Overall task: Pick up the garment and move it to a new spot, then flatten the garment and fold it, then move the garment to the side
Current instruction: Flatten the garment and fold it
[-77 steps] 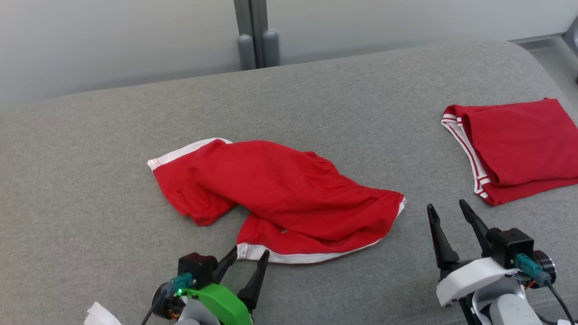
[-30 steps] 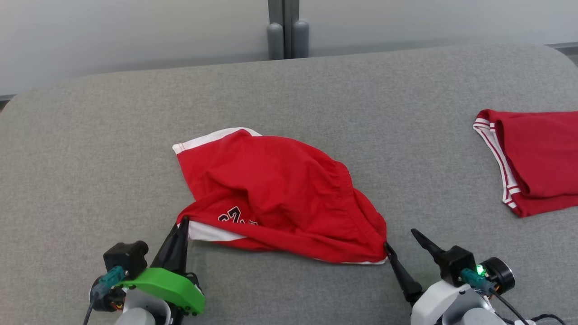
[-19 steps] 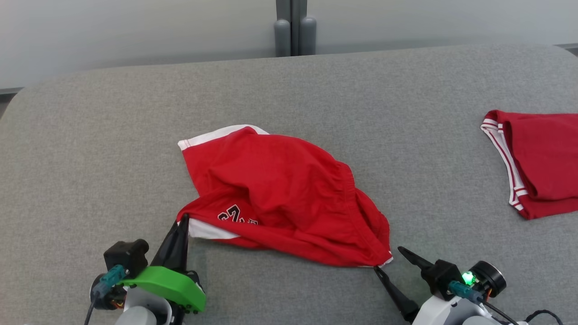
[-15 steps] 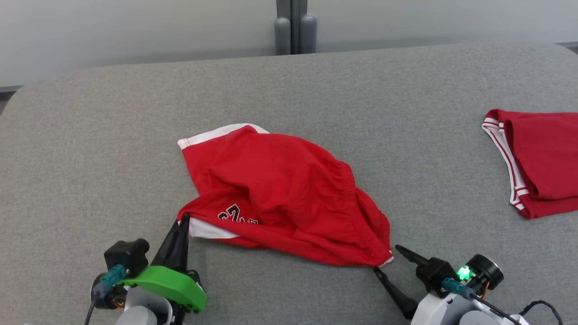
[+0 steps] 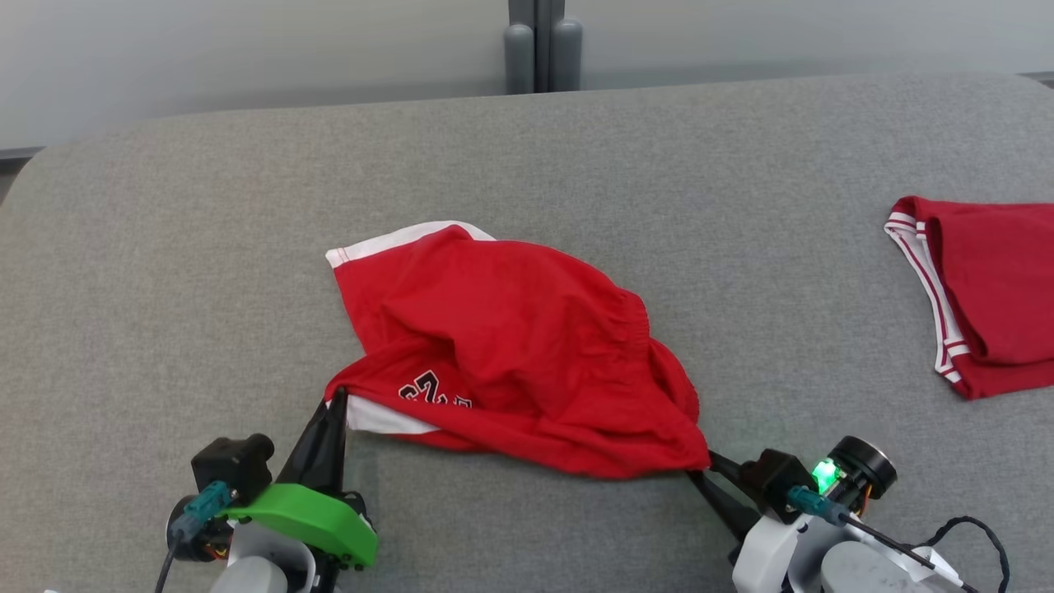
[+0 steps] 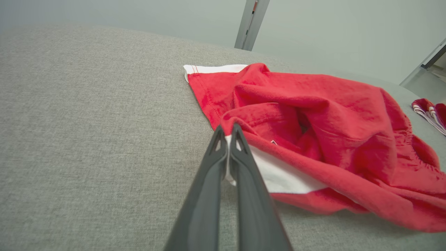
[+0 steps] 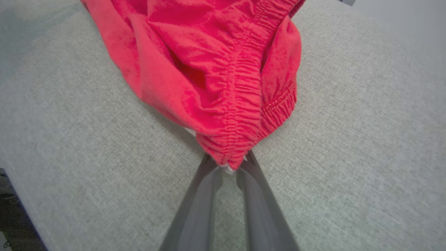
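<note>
Left gripper (image 5: 333,408) low at the near left, fingers pressed together on the garment (image 5: 510,346), pinching its near-left corner right where the white hem band meets the red cloth. In the left wrist view the two fingers (image 6: 240,167) lie almost flush, a sliver of white fabric caught between them. On the other side, the right gripper (image 5: 701,468) has its fingers clamped on the near-right corner: the right wrist view shows the gathered elastic waistband bunched into the tips (image 7: 229,162), a scrap of white peeking out below. The garment lies rumpled in the middle of the grey table (image 5: 165,247), stretched between the two grips along its near edge, black lettering partly showing near the left corner. A second garment (image 5: 988,288), red with white stripes, lies folded at the far right edge, well apart.
</note>
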`<state>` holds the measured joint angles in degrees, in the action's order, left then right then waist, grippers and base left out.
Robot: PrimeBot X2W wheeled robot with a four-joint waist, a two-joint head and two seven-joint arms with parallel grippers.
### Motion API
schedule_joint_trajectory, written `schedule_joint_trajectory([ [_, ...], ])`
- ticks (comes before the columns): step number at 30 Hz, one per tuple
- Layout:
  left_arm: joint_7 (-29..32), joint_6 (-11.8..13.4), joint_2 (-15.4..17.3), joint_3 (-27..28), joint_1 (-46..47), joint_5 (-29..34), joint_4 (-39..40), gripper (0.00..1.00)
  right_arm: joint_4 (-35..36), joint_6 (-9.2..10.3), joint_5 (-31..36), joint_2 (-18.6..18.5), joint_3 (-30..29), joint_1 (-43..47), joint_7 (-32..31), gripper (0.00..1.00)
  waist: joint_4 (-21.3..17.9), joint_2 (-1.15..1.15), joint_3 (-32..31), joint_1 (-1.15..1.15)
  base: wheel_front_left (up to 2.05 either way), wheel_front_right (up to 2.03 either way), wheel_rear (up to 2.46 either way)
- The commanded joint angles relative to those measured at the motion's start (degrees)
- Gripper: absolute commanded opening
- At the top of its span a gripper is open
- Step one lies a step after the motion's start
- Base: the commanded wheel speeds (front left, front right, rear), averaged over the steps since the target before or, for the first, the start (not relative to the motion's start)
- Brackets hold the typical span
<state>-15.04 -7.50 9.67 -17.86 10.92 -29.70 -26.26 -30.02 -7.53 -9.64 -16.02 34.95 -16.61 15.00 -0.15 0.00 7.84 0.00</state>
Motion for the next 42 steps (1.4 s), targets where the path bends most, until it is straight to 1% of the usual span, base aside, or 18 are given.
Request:
schedule_joint_trajectory([
  [1,-0.18,0.02,0.30,0.08,-0.32,0.01,0.03,0.00,0.87,0.09,-0.62,-0.32,-0.01,-0.21,0.25,0.00,-0.21,0.00,-0.35,0.00,0.00,0.00,0.00],
  [6,-0.18,0.02,0.62,0.05,-0.90,-0.16,0.42,0.00,4.55,0.09,-1.43,-0.77,-1.32,1.02,0.25,0.00,-0.61,0.00,-1.37,0.00,0.00,0.00,0.00],
  [7,-0.18,0.02,0.80,0.06,-1.04,-0.34,1.15,0.00,6.93,0.09,-2.22,-0.65,-2.78,1.76,0.25,0.00,-0.78,0.00,-1.99,0.00,0.00,0.00,0.00],
  [12,-0.18,0.02,1.85,-0.55,-0.71,-1.00,4.00,0.00,13.27,0.09,-3.79,-1.92,-5.53,2.61,0.25,0.00,-1.08,0.00,-4.14,0.00,0.00,0.00,0.00],
  [13,-0.18,0.02,2.63,-1.15,-0.07,-1.39,5.57,0.00,15.80,0.09,-4.52,-2.49,-6.33,2.69,0.26,0.00,-1.16,0.00,-5.05,0.00,0.00,0.00,0.00],
  [16,-0.18,0.02,4.15,-1.50,1.46,-3.28,9.15,0.00,20.50,0.09,-4.93,-3.94,-7.92,2.40,0.25,0.00,-1.26,0.00,-6.70,0.00,0.00,0.00,0.00],
  [20,0.58,0.02,7.53,-1.92,3.57,-5.45,15.29,0.00,26.83,0.09,-5.99,-5.69,-9.84,1.90,-0.08,0.00,-1.34,0.00,-8.59,0.00,0.00,0.00,0.00],
  [27,7.35,0.02,14.64,-1.24,10.32,-7.22,29.59,0.00,40.62,0.09,-8.02,-8.44,-13.68,0.66,-4.59,0.00,-1.44,0.00,-9.98,0.00,0.00,0.00,0.00],
  [29,9.54,0.02,16.12,-0.97,12.55,-6.85,33.33,0.00,44.55,0.09,-8.53,-9.14,-14.68,0.40,-6.49,0.00,-1.50,0.00,-10.05,0.00,0.00,0.00,0.00],
  [33,13.29,0.03,17.96,-0.76,16.92,-6.73,38.79,0.00,50.97,0.09,-9.30,-9.77,-16.74,-0.34,-10.12,0.00,-1.73,0.00,-9.84,0.00,0.00,0.00,0.00],
  [37,16.00,0.06,18.89,-1.24,20.51,-6.27,40.11,0.00,54.42,0.09,-9.98,-9.50,-18.04,-1.31,-12.81,0.00,-2.22,0.00,-8.77,0.00,0.00,0.00,0.00],
  [39,16.72,0.05,18.86,-1.68,21.93,-6.58,39.30,0.00,54.35,0.09,-9.65,-9.37,-18.27,-2.06,-13.81,0.00,-2.43,0.00,-7.77,0.00,0.00,0.00,0.00],
  [42,17.51,0.05,18.96,-2.36,24.33,-6.94,37.35,0.00,52.79,0.09,-10.44,-8.84,-17.28,-4.73,-14.72,0.00,-2.77,0.00,-4.66,0.00,0.00,0.00,0.00],
])
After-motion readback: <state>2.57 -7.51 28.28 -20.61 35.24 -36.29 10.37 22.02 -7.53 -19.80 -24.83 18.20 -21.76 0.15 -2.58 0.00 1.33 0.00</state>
